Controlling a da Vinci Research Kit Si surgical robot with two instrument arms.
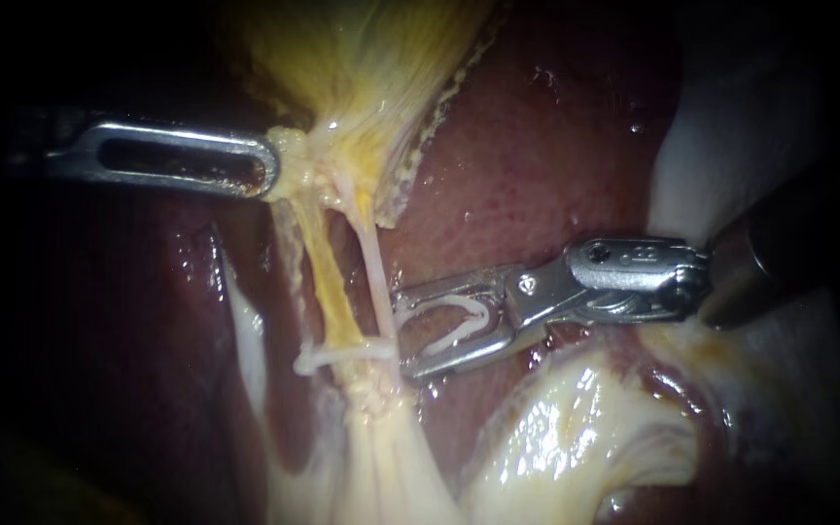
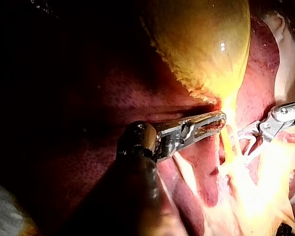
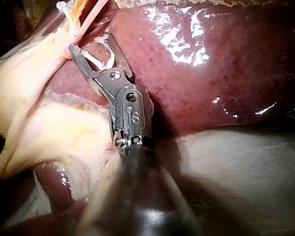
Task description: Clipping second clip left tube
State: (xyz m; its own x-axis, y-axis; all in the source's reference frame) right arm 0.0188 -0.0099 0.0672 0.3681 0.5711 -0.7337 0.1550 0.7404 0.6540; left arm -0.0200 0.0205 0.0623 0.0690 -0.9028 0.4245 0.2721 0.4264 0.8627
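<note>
Centrally, two tubes are seen strung from the yellow gallbladder (image 1: 362, 58) at the far side to a knot of pale tissue at the near side. The left tube (image 1: 328, 287), yellow and the thicker of the two, is crossed towards its near end by a white clip (image 1: 342, 354). The right end of that clip reaches the right tube (image 1: 378, 277), a thin pale strand just beside the left one.

The left instrument (image 1: 266, 173) is brought in from the left. Its slotted claw is closed on the bunched tissue at the gallbladder's neck, where the tubes begin.

The right instrument (image 1: 402, 331) is laid in from the right over the dark red liver (image 1: 537, 146). Its claw is spread wide, and a second clip (image 1: 454, 340), white and open, is carried between the two halves and touched by both. The claw's tips are found just beside the right tube, one a little to the far side of the white clip and the other about level with it; whether they touch the tube cannot be told.

The left tube is not enclosed, because the right tube stands between it and the claw. Glistening pale fat (image 1: 556, 437) is heaped on the near side of the right instrument, close against its claw.
</note>
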